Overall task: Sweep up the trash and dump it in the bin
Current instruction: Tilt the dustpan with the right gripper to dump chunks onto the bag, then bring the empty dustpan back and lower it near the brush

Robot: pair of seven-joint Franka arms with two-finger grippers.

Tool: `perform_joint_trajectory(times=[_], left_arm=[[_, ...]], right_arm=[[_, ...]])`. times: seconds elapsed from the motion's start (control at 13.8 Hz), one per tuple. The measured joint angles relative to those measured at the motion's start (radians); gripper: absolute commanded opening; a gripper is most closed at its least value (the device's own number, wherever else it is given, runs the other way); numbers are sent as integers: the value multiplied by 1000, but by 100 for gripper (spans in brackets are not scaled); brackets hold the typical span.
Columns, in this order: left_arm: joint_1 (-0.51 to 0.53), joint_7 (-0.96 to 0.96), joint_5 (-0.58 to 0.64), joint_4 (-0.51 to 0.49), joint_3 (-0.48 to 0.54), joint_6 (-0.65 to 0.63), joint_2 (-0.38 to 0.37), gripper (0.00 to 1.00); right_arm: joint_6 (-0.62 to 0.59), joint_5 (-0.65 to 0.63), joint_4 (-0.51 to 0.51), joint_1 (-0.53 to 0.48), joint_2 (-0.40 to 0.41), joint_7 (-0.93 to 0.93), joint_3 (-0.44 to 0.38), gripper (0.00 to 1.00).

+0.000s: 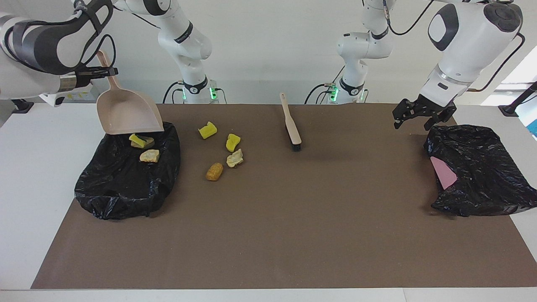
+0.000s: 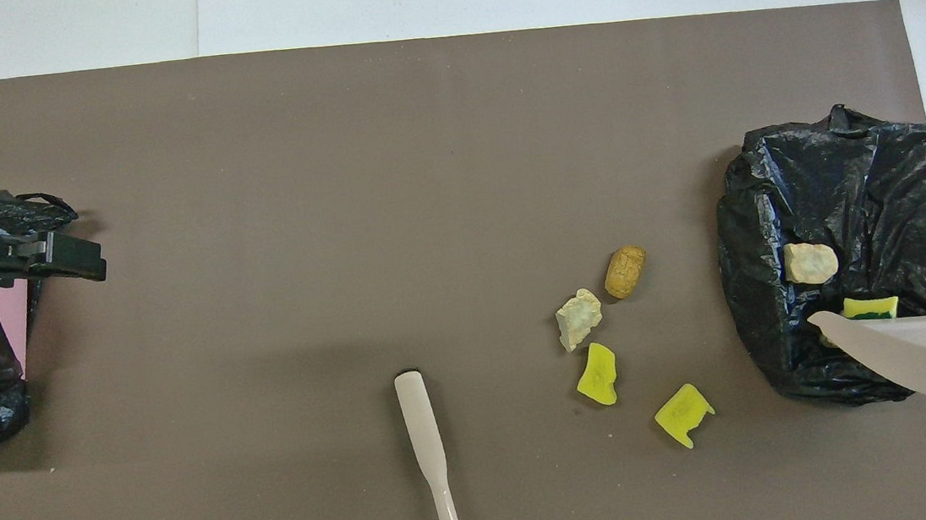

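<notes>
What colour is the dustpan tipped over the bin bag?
Pale beige dustpan, clearest in the facing view.

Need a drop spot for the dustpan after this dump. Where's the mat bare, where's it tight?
Bare: the wide stretch of mat between the brush and the bin bag with the pink sheet. Crowded: the loose trash beside the bin bag being filled, where the right gripper tips the dustpan.

Right claw (image 1: 102,72) clamped shut, held high; left claw (image 1: 420,115) spread wide, also held high.
</notes>
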Motion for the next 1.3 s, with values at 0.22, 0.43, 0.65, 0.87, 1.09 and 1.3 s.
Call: perform_joint_trajectory(times=[0.22, 0.43, 0.65, 0.87, 1.09, 1.3], left_arm=[[0, 0, 0, 0, 0, 0, 0, 100], [0, 0, 0, 0, 0, 0, 0, 100], [0, 0, 0, 0, 0, 0, 0, 100], [0, 0, 0, 0, 0, 0, 0, 100], [0, 0, 0, 0, 0, 0, 0, 100], [0, 0, 0, 0, 0, 0, 0, 100]], right_arm=[[0, -14, 11, 3, -17, 0, 5, 0], [31, -15, 22, 10, -68, 9, 19, 0], [114, -10, 24, 50, -93, 78, 48, 0], [253, 39, 18, 66, -88, 189, 106, 0], [370, 57, 11, 72, -77, 301, 183, 0], [487, 63, 7, 114, -68, 467, 258, 0]])
